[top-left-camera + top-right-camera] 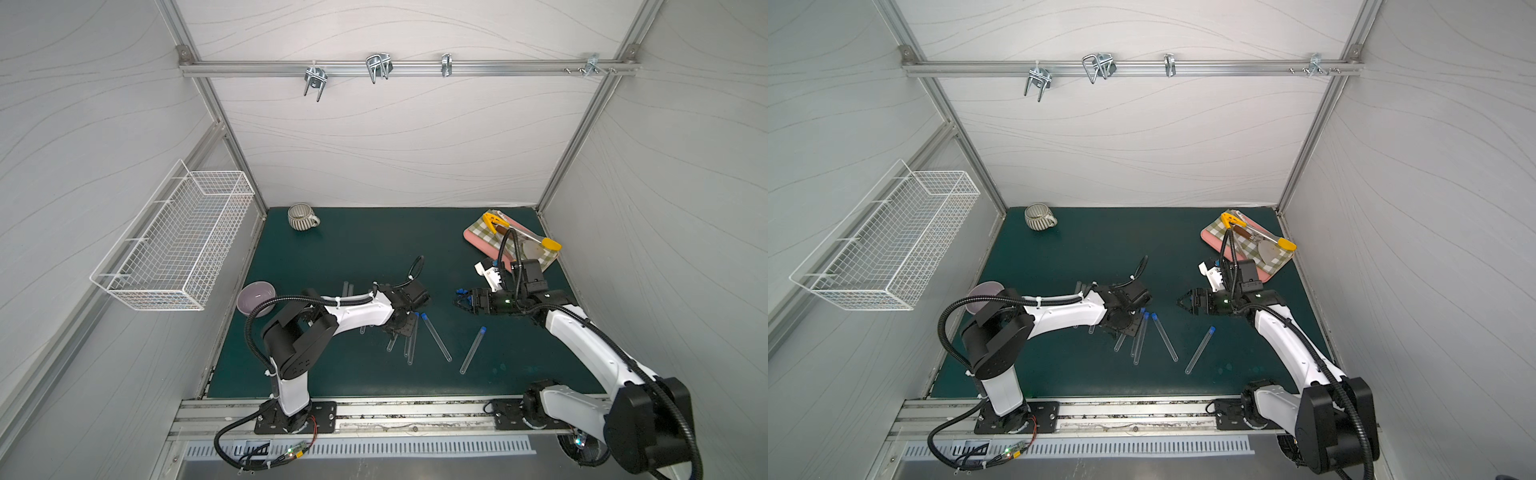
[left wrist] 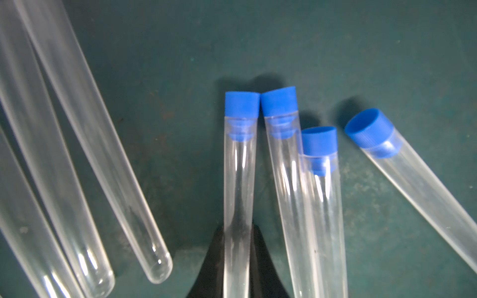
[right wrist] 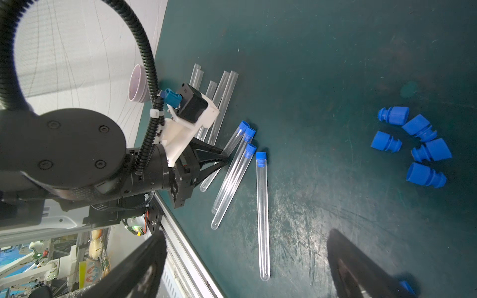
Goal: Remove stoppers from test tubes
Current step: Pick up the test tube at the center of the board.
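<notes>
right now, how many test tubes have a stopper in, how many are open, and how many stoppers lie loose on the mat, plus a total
stoppered test tubes: 5
open test tubes: 5
loose stoppers: 5
total: 15

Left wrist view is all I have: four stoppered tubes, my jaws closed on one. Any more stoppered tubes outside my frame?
Observer: Yes, a fifth stoppered tube lies apart on the mat, nearer the right gripper, in both top views.
Operator: How many stoppers are already out?
Observer: Five loose stoppers lie clustered on the mat in the right wrist view.
Operator: Right gripper free?
Observer: The right gripper is open and holds nothing.
</notes>
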You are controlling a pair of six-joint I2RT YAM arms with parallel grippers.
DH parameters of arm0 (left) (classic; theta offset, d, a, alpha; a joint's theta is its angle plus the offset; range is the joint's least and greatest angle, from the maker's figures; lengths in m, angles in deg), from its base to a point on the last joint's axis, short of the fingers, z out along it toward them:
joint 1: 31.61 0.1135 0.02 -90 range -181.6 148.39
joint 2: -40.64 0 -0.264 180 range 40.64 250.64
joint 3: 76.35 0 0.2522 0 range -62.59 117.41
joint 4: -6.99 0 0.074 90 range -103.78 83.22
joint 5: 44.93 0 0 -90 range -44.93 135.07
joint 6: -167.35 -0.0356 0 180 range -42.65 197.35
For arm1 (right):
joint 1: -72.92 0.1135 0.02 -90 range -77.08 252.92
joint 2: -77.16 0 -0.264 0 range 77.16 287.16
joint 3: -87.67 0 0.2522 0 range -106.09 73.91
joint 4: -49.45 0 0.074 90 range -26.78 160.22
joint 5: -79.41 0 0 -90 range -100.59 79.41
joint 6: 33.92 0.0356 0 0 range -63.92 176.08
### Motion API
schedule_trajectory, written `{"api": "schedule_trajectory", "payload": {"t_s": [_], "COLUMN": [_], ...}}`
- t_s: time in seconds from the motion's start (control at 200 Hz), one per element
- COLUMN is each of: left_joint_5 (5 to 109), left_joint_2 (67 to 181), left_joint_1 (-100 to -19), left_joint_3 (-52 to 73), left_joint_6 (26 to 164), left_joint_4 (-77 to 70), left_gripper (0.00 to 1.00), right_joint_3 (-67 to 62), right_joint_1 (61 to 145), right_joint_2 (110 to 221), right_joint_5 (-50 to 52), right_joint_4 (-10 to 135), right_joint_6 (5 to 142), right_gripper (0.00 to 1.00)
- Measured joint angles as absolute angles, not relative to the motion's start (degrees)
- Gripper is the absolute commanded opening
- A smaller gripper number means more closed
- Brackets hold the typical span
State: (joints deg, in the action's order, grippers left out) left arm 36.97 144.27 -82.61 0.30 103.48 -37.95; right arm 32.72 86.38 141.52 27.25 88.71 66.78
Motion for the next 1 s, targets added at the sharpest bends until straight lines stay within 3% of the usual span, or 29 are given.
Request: {"api": "schedule_trajectory", "payload": {"t_s": [0.2, 0.6, 1.001], "left_joint_5": [36.3, 35.7, 37.9], "left_joint_2": [139.8, 119.9, 107.7], "left_joint_1": [-82.6, -82.6, -83.0], "left_joint_3": [1.1, -3.2, -11.7], "left_joint_6": [102.4, 94.8, 88.1], "left_joint_4": [-40.9, -39.5, -37.2], "left_gripper": [0.04, 0.04, 0.04], "right_joint_3": [32.7, 32.7, 32.2], "right_joint_1": [86.4, 86.4, 95.6], "right_joint_2": [141.5, 141.3, 145.0], "right_joint_5": [27.6, 32.7, 45.5], "right_joint_4": [88.7, 87.8, 81.2], "right_joint_6": [66.9, 68.7, 73.2], "right_gripper": [0.97, 0.96, 0.80]}}
